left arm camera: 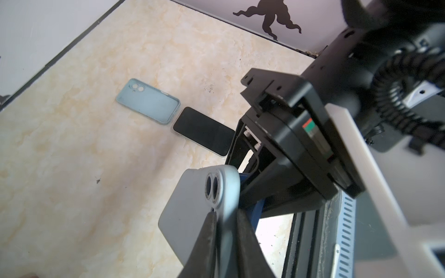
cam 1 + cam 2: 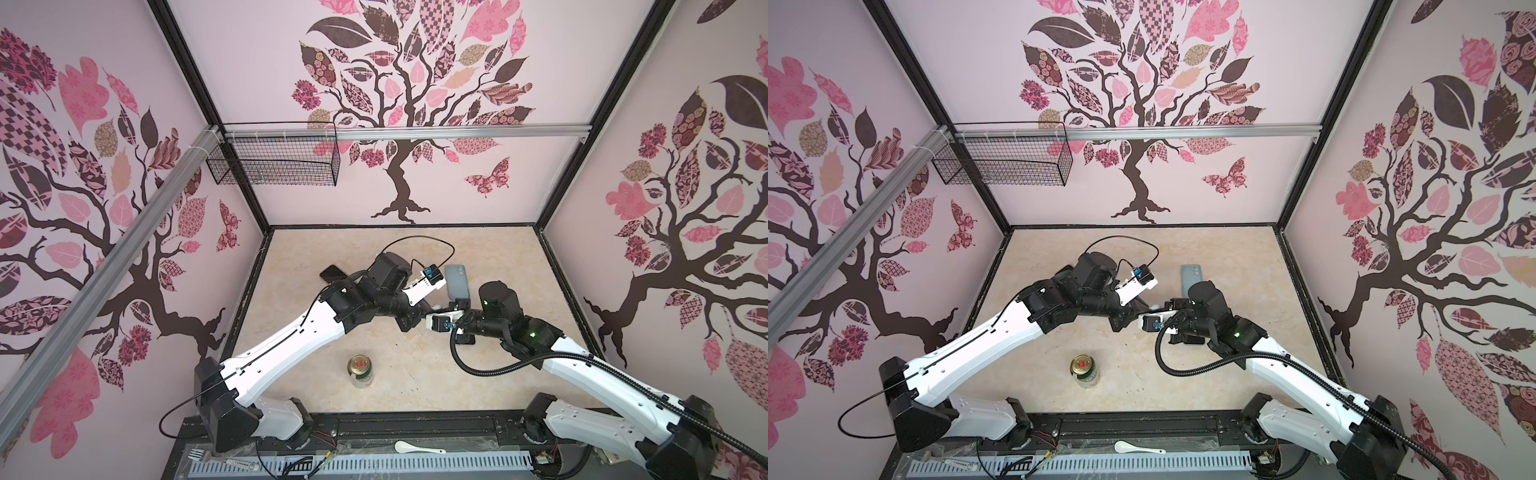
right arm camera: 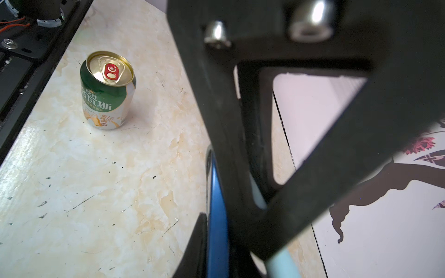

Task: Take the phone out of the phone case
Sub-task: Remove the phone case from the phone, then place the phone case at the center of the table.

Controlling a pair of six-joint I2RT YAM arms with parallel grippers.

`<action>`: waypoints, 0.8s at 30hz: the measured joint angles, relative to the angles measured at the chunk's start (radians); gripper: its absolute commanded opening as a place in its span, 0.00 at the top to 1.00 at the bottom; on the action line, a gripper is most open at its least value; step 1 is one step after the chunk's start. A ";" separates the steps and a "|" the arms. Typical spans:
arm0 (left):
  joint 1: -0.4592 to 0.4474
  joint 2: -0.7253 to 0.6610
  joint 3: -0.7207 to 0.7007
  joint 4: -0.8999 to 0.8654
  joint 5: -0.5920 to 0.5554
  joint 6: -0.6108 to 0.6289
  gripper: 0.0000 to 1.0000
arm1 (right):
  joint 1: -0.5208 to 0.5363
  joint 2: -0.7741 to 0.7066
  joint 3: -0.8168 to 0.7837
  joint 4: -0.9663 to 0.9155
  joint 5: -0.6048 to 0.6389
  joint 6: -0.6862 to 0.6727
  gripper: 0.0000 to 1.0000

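Peel the pale grey-blue matte phone case (image 1: 189, 213), held aloft over the middle of the cream marbled surface (image 2: 415, 386), off the deep blue phone (image 3: 218, 197) apparently behind it by drawing apart slowly, with left gripper (image 1: 226, 216) jaws nipped nearly shut on the case's lens corner and right gripper (image 3: 218, 231) jaws pinched narrow on that blue edge. Beware slipping off such thin rims. Below, mind a second pale blue empty case (image 1: 148, 101), a black slab phone (image 1: 204, 131) just beside it and an upright green-and-white drink can (image 2: 360, 370), all within pink tree-patterned walls (image 2: 436, 199).
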 measured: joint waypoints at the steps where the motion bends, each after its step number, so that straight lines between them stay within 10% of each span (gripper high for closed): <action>1: 0.004 0.000 0.003 -0.006 -0.021 0.010 0.94 | 0.001 0.000 0.000 -0.005 -0.008 0.001 1.00; 17: 0.031 0.012 0.003 -0.048 -0.188 -0.029 1.00 | 0.013 -0.007 -0.003 0.011 -0.043 0.029 1.00; 24: 0.183 -0.003 0.002 -0.030 -0.196 -0.137 1.00 | 0.013 -0.049 -0.047 0.038 -0.022 0.239 1.00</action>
